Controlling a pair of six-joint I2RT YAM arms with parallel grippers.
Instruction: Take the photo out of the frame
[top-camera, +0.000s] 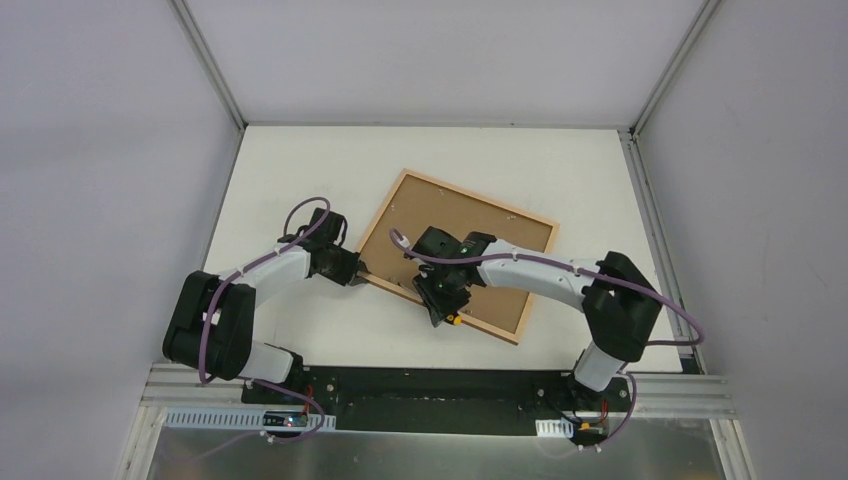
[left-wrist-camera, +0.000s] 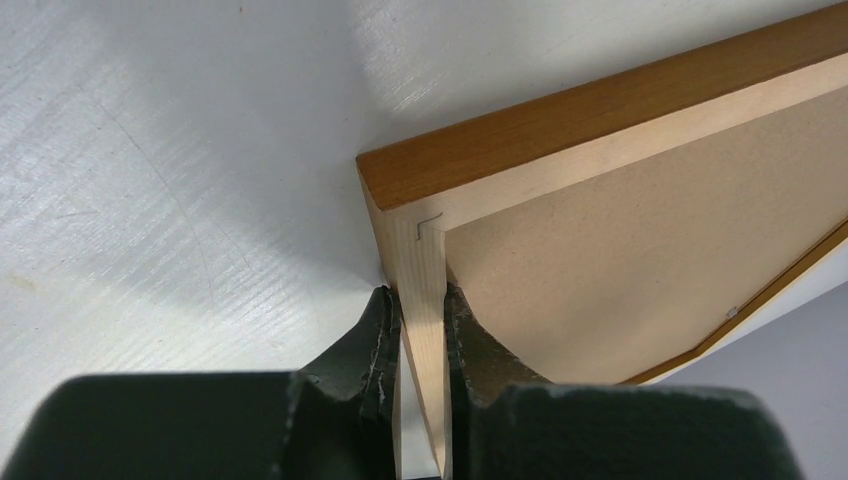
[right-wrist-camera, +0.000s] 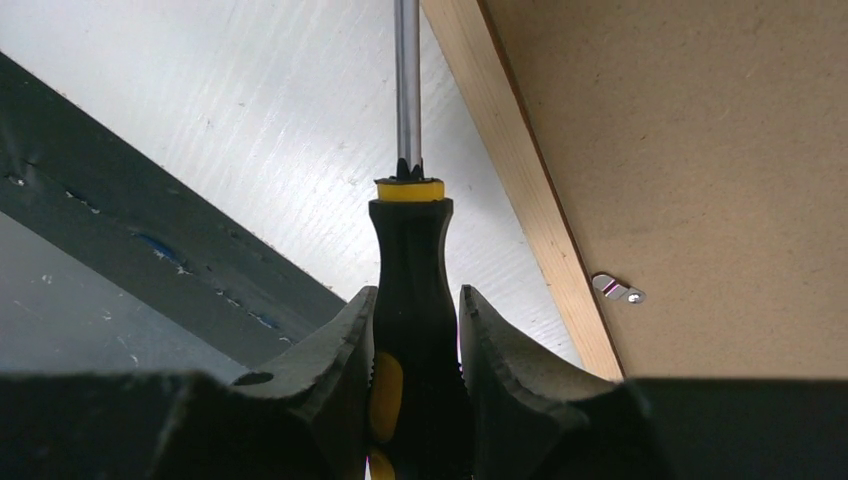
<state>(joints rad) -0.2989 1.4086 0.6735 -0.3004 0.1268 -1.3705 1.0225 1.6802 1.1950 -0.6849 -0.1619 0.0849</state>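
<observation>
The frame (top-camera: 470, 215) lies face down and askew on the white table, its brown back up. The photo is hidden. My left gripper (top-camera: 362, 272) is shut on the frame's near-left rail by the corner; in the left wrist view the fingers (left-wrist-camera: 422, 310) pinch the pale wood rail (left-wrist-camera: 600, 110). My right gripper (top-camera: 440, 292) hovers over the frame's near edge, shut on a black-and-yellow screwdriver (right-wrist-camera: 410, 250). Its steel shaft points away over the table, beside the frame's rail (right-wrist-camera: 520, 170). A small metal turn clip (right-wrist-camera: 617, 290) sits on the backing board (right-wrist-camera: 700, 150).
A black base strip (top-camera: 440, 385) runs along the table's near edge and shows in the right wrist view (right-wrist-camera: 120, 220). Grey enclosure walls and aluminium posts (top-camera: 210, 70) bound the table on the left, right and back.
</observation>
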